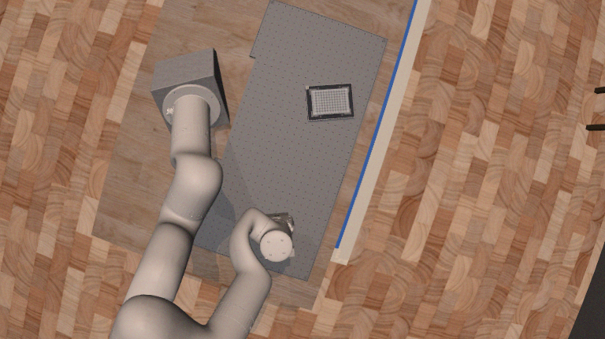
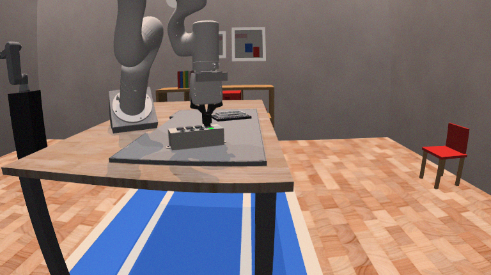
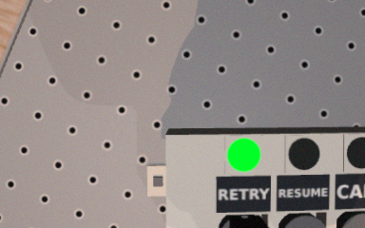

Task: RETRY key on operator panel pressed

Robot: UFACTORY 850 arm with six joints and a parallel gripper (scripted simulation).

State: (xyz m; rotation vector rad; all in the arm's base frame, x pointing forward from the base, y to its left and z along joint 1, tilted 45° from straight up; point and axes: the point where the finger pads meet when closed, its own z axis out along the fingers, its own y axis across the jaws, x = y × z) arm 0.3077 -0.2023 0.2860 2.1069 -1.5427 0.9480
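The operator panel (image 2: 195, 138) (image 3: 195, 161) is a grey box on the perforated baseplate (image 2: 246, 149) (image 1: 290, 161) (image 3: 95, 95). In the wrist view the RETRY label (image 3: 243, 194) has a bright green lit lamp (image 3: 243, 154) above it. The RESUME lamp (image 3: 303, 153) is dark, and the lamp at the cut-off CALL label (image 3: 358, 152) is dark too. The fourth key is out of the wrist view. My gripper (image 2: 207, 123) (image 3: 243, 223) is shut and empty, its tips down on the RETRY key at the panel's right end in the exterior view, where a green glow (image 2: 210, 126) shows. In the top view the wrist hides the panel.
A black-framed well plate (image 1: 328, 101) (image 2: 231, 114) lies farther along the baseplate. The robot base (image 1: 189, 85) (image 2: 132, 110) stands on the wooden table (image 2: 90, 156) beside the plate. A small mounting tab (image 3: 157, 180) sticks out at the panel's side.
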